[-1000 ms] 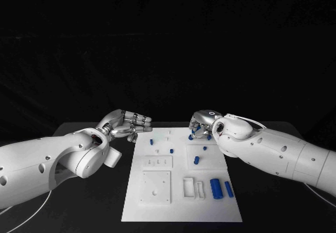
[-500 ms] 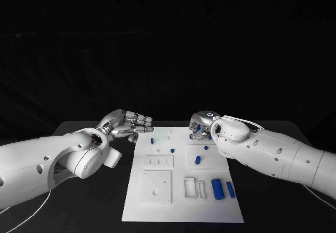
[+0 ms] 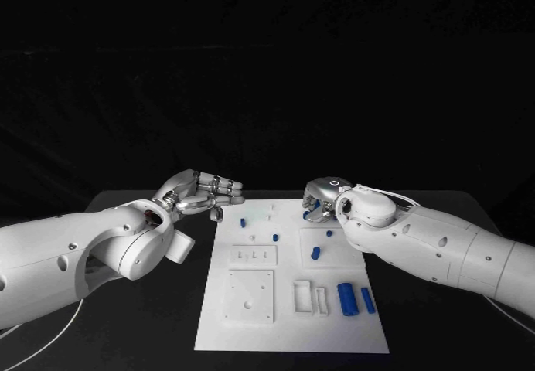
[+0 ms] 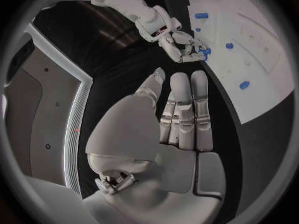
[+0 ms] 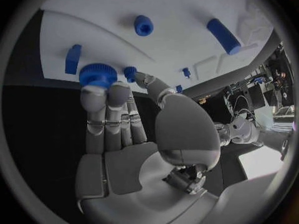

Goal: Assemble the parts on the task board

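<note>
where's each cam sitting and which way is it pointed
Head view: on the robot's head, looking down at the task board; both arms enter, left hand, right hand.
Left wrist view: behind the left hand, facing across the board's far end toward the right hand.
Right wrist view: behind the right hand, fingers on a blue knob.
All three share the board.

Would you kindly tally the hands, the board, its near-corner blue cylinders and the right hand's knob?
Silver many-fingered hands: 2 (left, right)
White task board: 1
Blue cylinders lying near-right: 2
Round blue knob, in right hand: 1
Total: 6
</note>
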